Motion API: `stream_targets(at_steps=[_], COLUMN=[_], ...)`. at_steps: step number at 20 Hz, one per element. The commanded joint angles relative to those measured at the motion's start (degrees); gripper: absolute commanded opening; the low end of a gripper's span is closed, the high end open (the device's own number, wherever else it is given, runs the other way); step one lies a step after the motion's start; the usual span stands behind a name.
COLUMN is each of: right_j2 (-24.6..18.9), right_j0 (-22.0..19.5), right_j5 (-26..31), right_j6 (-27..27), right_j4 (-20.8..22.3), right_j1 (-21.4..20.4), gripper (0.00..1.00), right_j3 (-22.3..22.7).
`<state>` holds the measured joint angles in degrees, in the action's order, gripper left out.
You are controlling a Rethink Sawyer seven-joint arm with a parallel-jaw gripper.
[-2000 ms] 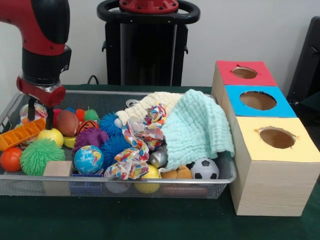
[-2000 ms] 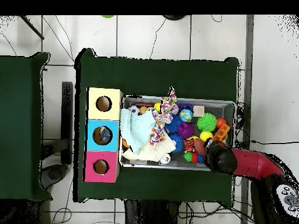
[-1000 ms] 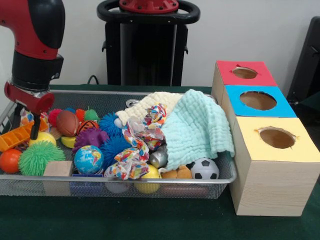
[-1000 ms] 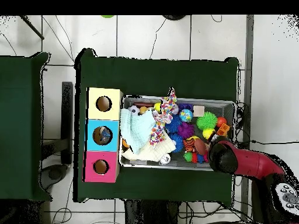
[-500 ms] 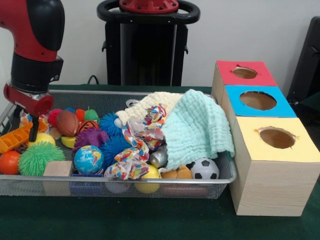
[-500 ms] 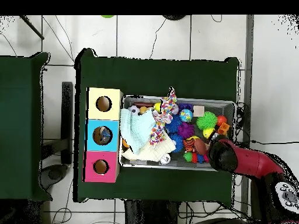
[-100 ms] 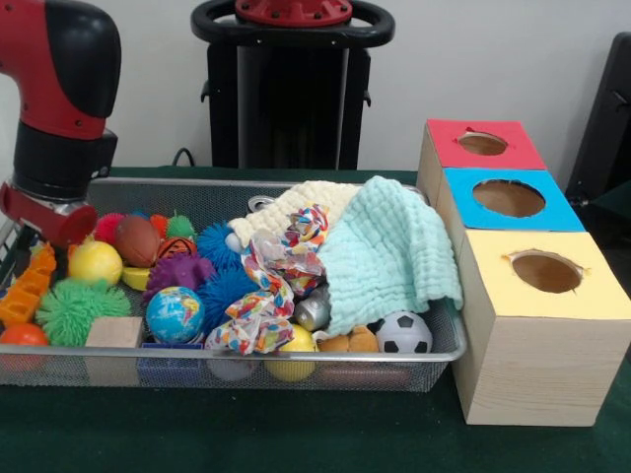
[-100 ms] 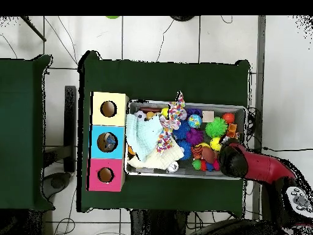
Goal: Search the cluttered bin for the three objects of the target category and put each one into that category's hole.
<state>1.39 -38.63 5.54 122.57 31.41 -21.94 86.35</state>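
Red-and-black arm [image 7: 54,108] hangs over your wire bin's [image 7: 325,367] left end in the front view; its claw is hidden, so you cannot tell its state. Balls fill that end, among them a yellow ball [image 7: 95,262] and a globe ball [image 7: 175,314].

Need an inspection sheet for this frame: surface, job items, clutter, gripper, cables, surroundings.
Surface: green table, bare in front of the bin.
Job's things: mesh bin full of toys; three boxes beside it with a hole each, red box, blue box, yellow box.
Clutter: mint cloth and cream cloth draped over toys; patterned rag; globe ball, soccer ball, green spiky ball, yellow ball, orange block.
Gripper: arm at the bin's end; fingers hidden, state unclear.
Cables: several on the floor.
Surroundings: black stand behind the bin.
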Motion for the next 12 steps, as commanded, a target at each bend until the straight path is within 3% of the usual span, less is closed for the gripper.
stream_targets(at_steps=[1, 9, 12], right_j2=[-5.26, -5.02, -7.1], right_j0=[0.75, 1.49, -0.38], right_j5=[-2.37, 0.28, 4.33], right_j6=[3.58, 3.89, 2.54], right_j4=[0.67, -0.93, -2.11], right_j1=[9.26, 8.66, 7.95], gripper=[0.0, 0.0, 0.0], right_j3=[1.48, 2.87, 4.43])
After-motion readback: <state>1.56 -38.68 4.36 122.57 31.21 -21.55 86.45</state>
